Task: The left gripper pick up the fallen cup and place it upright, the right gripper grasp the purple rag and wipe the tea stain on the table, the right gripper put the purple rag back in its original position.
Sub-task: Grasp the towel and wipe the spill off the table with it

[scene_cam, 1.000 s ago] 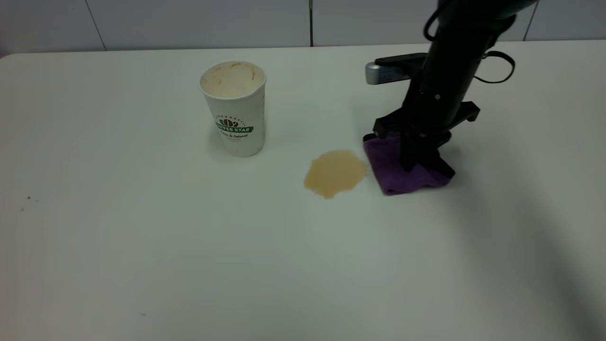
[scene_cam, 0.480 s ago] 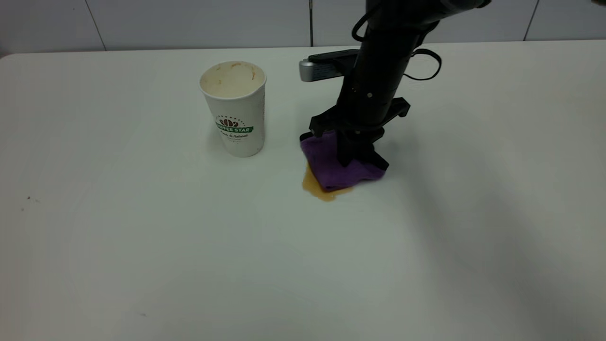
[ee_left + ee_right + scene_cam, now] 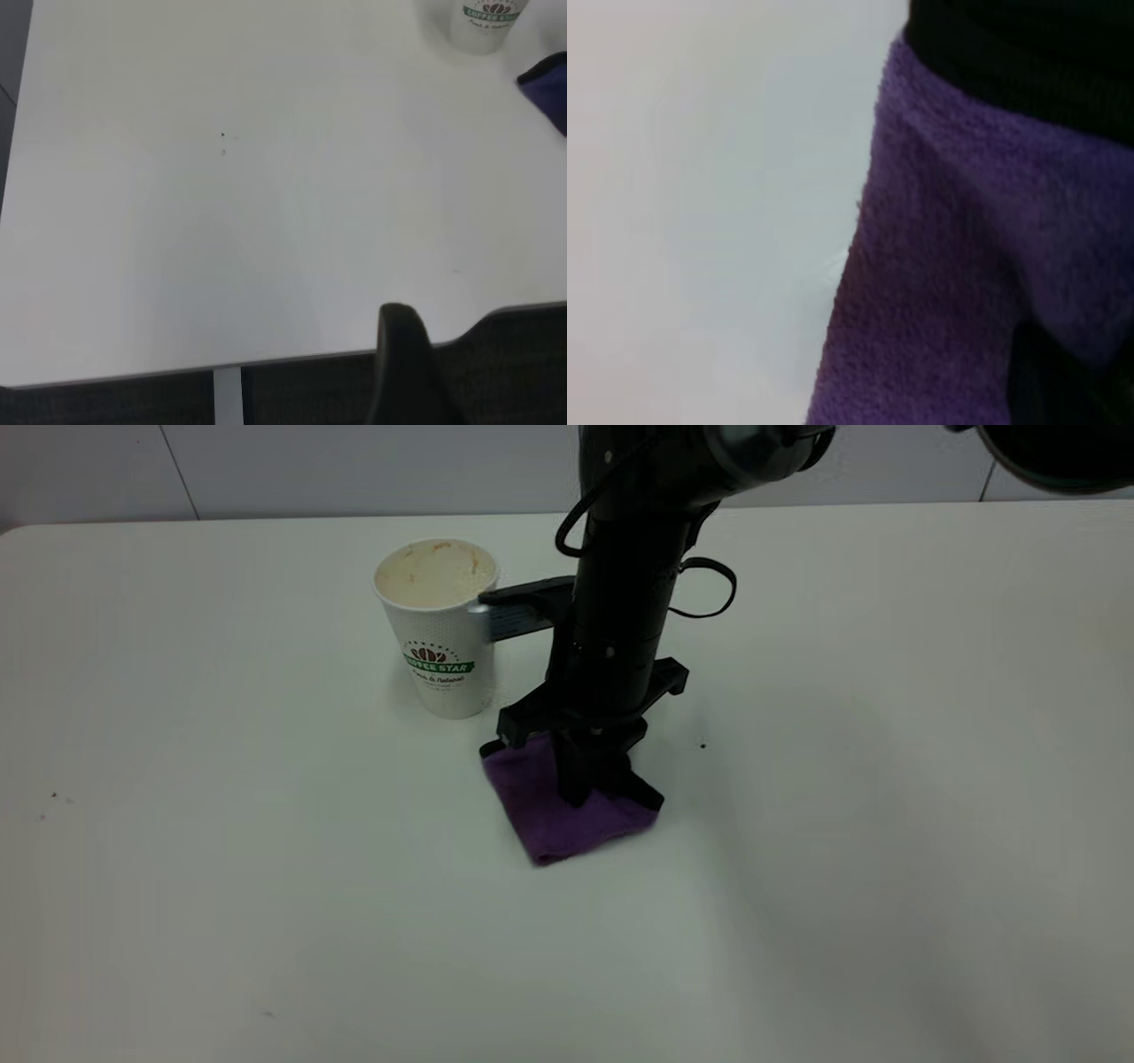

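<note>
The white paper cup (image 3: 438, 629) with a green logo stands upright at the table's back left; it also shows in the left wrist view (image 3: 485, 19). My right gripper (image 3: 589, 779) points straight down, shut on the purple rag (image 3: 558, 819), and presses it on the table just right of and in front of the cup. The rag fills the right half of the right wrist view (image 3: 948, 266) and its corner shows in the left wrist view (image 3: 547, 81). No tea stain shows on the table. My left gripper (image 3: 403, 354) is parked at the table's edge, out of the exterior view.
The white table (image 3: 266, 868) spreads wide to the left, front and right of the rag. A small dark speck (image 3: 702, 745) lies right of the right gripper. The right arm's wrist camera (image 3: 518, 615) sits close to the cup's side.
My right gripper has dragged the rag leftward and toward the front, across the tea stain. The brown stain, visible before, no longer shows. The cup has not moved.
</note>
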Motion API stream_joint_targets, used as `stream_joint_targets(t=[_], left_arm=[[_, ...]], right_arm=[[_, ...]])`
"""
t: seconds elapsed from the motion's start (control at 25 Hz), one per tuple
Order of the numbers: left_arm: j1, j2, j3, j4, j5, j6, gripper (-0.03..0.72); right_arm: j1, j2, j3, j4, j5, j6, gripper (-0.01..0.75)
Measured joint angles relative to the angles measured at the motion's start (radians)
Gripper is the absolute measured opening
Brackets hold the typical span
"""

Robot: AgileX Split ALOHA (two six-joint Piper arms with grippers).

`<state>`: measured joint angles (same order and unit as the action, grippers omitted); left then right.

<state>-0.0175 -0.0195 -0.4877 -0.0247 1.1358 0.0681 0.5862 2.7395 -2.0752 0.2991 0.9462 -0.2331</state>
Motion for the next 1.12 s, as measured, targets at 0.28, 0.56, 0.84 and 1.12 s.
stream_joint_targets(t=[0.28,0.56,0.84,1.12], left_arm=[[0.000,0.000,0.000,0.000,0.000,0.000,0.470],[0.000,0.000,0.000,0.000,0.000,0.000,0.470],[0.000,0.000,0.000,0.000,0.000,0.000,0.470],[0.000,0.000,0.000,0.000,0.000,0.000,0.470]], right_arm=[[0.027,0.001,0.000,-0.038,0.024,0.026,0.050],[-0.041,-0.003,0.000,-0.187,0.031,0.159,0.052],[-0.199,-0.005,0.000,-0.234,0.035,0.202,0.054],[-0.375,-0.006,0.000,-0.244,0.061,0.221,0.056]])
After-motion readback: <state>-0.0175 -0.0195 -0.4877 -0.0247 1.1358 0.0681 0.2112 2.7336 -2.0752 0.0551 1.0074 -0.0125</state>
